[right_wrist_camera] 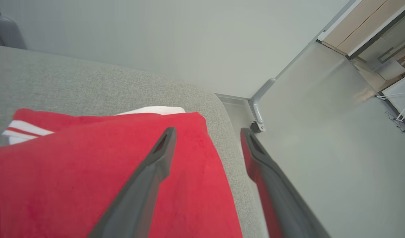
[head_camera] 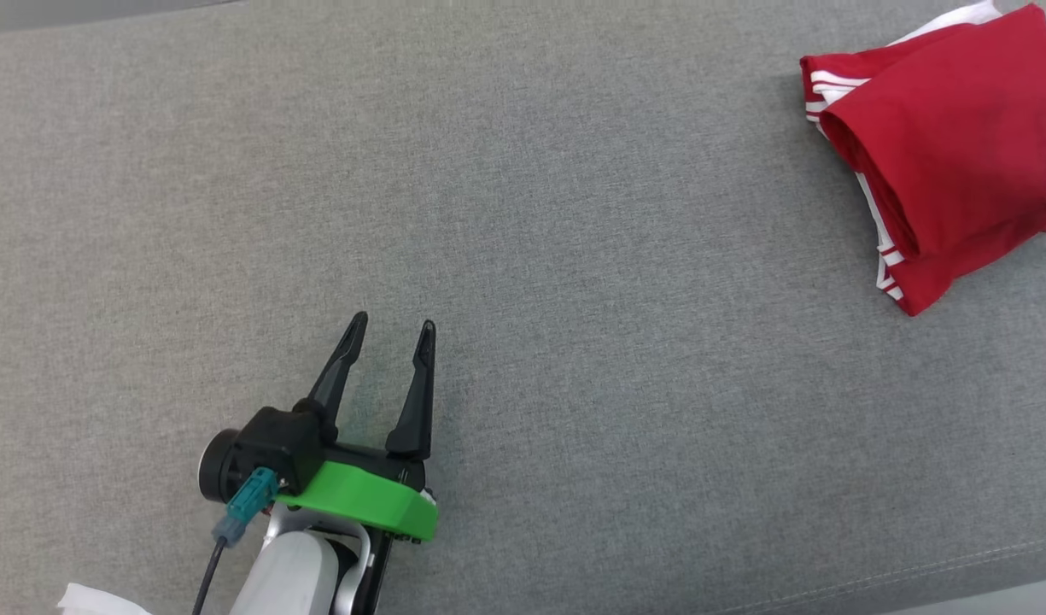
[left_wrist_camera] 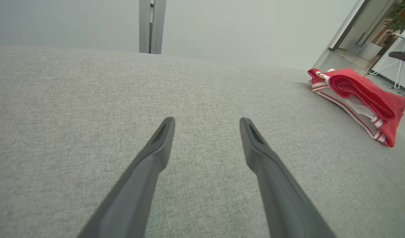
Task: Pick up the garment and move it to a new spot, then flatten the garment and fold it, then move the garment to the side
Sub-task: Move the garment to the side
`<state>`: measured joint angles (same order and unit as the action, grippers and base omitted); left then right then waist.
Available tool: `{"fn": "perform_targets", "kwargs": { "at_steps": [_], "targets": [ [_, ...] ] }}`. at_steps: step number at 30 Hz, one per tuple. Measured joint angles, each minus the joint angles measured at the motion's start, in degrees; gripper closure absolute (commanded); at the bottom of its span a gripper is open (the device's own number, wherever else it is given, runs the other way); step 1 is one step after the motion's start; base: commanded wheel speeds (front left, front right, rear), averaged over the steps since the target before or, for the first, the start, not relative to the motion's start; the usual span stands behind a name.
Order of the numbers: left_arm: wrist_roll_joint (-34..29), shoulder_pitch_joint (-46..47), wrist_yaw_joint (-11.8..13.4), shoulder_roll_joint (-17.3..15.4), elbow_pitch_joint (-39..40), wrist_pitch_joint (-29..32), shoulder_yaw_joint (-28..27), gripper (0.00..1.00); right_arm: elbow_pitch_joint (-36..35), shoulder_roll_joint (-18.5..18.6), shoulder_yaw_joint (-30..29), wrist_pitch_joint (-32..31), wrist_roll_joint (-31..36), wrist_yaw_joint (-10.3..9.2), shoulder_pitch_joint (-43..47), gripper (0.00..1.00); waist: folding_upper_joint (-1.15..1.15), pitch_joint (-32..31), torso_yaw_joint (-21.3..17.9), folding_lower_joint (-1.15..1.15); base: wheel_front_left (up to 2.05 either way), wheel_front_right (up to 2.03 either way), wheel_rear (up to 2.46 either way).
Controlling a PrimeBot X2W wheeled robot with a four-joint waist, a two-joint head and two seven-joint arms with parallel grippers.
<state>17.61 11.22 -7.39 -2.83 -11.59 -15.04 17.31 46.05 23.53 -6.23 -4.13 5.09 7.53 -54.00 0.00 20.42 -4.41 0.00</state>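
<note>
I see the folded red garment, trimmed with white stripes, at the far right end of the grey fabric-covered tabletop, close to its rounded corner. My right hand hangs just above it with its two fingers spread apart and nothing clamped between them. One finger is over the red cloth, the other is past the tabletop's edge, over the pale floor. I cannot tell whether either fingertip touches the cloth.

My left hand is well apart from the garment, low at the near left of the tabletop. It is open too and empty, its fingers pointing across bare grey fabric. From the left wrist view the garment lies off to the upper right, its folded layers stacked.

A white scrap is cut off at the lower left corner of the head view. Beyond the corner, a pale curved leg with a small wheel stands on the floor.
</note>
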Motion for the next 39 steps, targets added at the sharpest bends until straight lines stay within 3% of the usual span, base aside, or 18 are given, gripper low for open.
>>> {"fn": "perform_targets", "kwargs": {
  "at_steps": [13, 22, 27, 39],
  "targets": [
    [0.89, -0.18, 0.03, -0.16, -1.03, 0.0, -6.59, 0.0, -2.46, -9.39, 2.52, 13.77, -2.09, 0.0, 5.41, 0.0, 0.0, -7.95, -0.19, 0.0, 0.0, 0.0, 0.0],
    [2.01, -5.87, 0.58, -0.09, -1.77, 0.0, -11.55, 0.0, -7.03, -16.69, -0.24, 18.37, -3.71, 0.0, 17.47, 0.0, 0.0, -14.1, 1.9, 0.0, 0.0, 0.0, 0.0],
    [2.01, -9.26, 0.7, -0.05, -2.04, 0.0, -12.06, 0.0, -12.95, -20.09, -1.81, 19.05, -3.77, 0.0, 27.23, 0.0, 0.0, -16.55, 4.09, 0.0, 0.0, 0.0, 0.0],
    [3.83, -14.54, 1.82, -0.03, -1.47, 0.0, -11.23, 0.0, -25.38, -20.74, 2.58, 19.12, -14.24, 0.0, 47.41, 0.0, 0.0, -20.37, 6.37, 0.0, 0.0, 0.0, 0.0]
  ]
}}
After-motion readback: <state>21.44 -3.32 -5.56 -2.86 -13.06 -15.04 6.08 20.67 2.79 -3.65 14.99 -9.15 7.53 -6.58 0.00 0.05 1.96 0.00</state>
